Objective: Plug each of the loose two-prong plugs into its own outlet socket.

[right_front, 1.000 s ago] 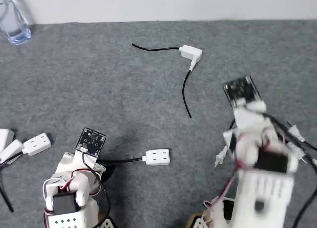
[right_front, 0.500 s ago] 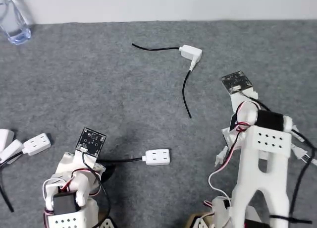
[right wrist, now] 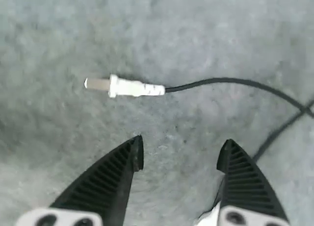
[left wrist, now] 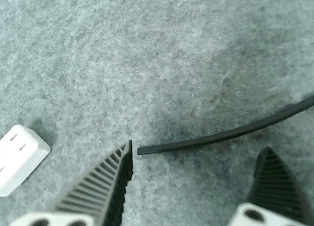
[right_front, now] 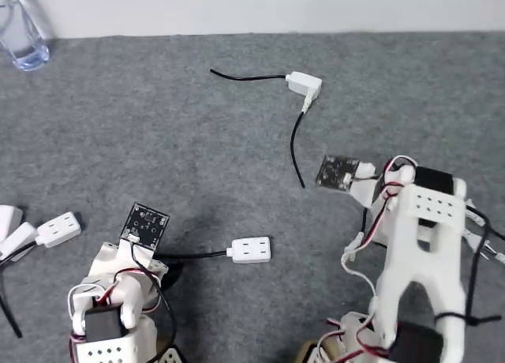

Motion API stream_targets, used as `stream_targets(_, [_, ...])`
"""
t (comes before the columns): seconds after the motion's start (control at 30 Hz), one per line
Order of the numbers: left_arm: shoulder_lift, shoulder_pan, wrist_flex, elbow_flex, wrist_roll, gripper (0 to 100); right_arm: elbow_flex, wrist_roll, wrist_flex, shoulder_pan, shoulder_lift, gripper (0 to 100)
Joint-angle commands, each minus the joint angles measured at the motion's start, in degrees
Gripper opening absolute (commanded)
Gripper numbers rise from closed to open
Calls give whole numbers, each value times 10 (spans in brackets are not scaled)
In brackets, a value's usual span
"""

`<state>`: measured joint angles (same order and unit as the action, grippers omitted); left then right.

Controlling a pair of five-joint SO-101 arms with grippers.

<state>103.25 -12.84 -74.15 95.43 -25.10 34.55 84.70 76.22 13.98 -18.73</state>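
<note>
Right arm's wrist has swung inward toward the middle of the table over the last second, and its camera board (right_front: 339,172) has turned with it. Left arm has not shifted.

Nearest, left side: left gripper (left wrist: 197,150) hangs low over the grey carpet (right_front: 197,142) with its jaws spread wide and nothing in them. The cut end of a black cable (left wrist: 221,135) lies on the carpet between the fingertips, touching neither. A white slotted block (left wrist: 17,155) sits off to one side of that gripper; which socket it is, I cannot tell.

Nearest, right side: right gripper (right wrist: 183,145) is also released, jaws apart and empty. The loose two-prong plug (right wrist: 130,88) lies flat on the carpet just beyond the fingertips, prongs pointing away from its thin black cord, untouched.

Mid-table: an outlet socket (right_front: 251,250) lies between the two arms, slots up, its cable running toward the left arm. A second outlet socket (right_front: 59,229) lies near the table's left edge.

Farther out: a far socket (right_front: 304,83) has a small white plug joined at its near side, with a black cord off each.

Far left corner: a clear bottle (right_front: 20,31).
</note>
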Motion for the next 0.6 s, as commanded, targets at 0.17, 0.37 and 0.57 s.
stream_targets(0.17, [10, -4, -1, -4, 4, 372, -7, 171, 33, -51, 47, 234])
stream_targets(0.37, [10, -4, -1, -4, 4, 372, -5, 174, 8, -103, 86, 234])
stream_targets(0.57, [10, -4, -1, -4, 4, 372, -8, 243, 11, -68, 145, 233])
